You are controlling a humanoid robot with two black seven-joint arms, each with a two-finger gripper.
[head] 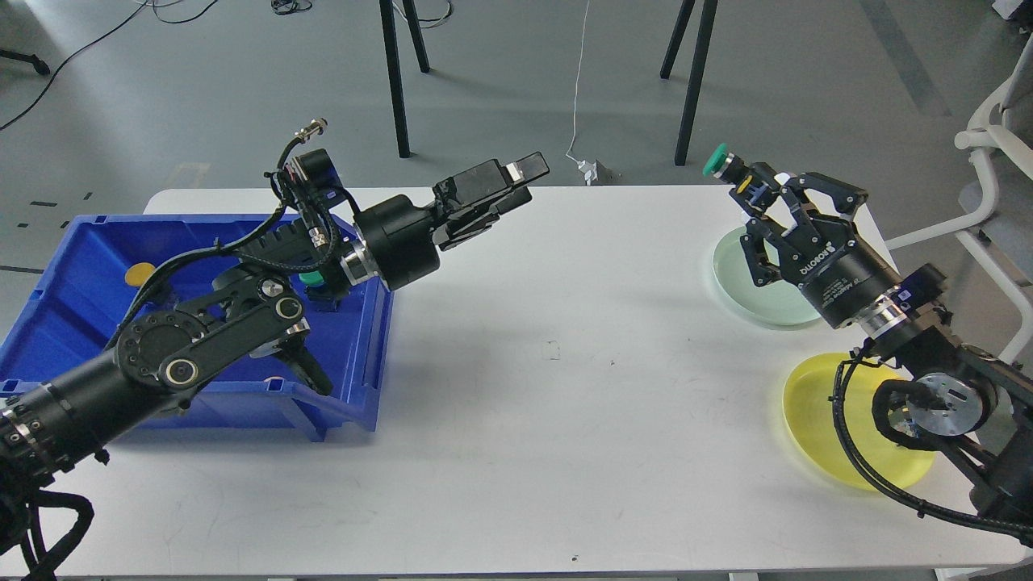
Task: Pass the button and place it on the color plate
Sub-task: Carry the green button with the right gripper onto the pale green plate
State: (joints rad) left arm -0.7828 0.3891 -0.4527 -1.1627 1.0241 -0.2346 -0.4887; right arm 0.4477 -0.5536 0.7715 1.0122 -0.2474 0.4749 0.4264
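Observation:
My right gripper [746,190] is shut on a green-capped button [717,160] and holds it in the air above the far edge of the pale green plate [746,282]. A yellow plate [815,420] lies nearer on the right, partly hidden by my right arm. My left gripper [524,173] hangs over the table's far middle, empty, its fingers wide apart. Another green button [311,278] and a yellow one [139,273] lie in the blue bin [355,403] at the left.
My left arm crosses over the blue bin. A white chair [993,161] stands beyond the table's right edge. Chair legs and a hanging white cable [577,81] are behind the table's far edge.

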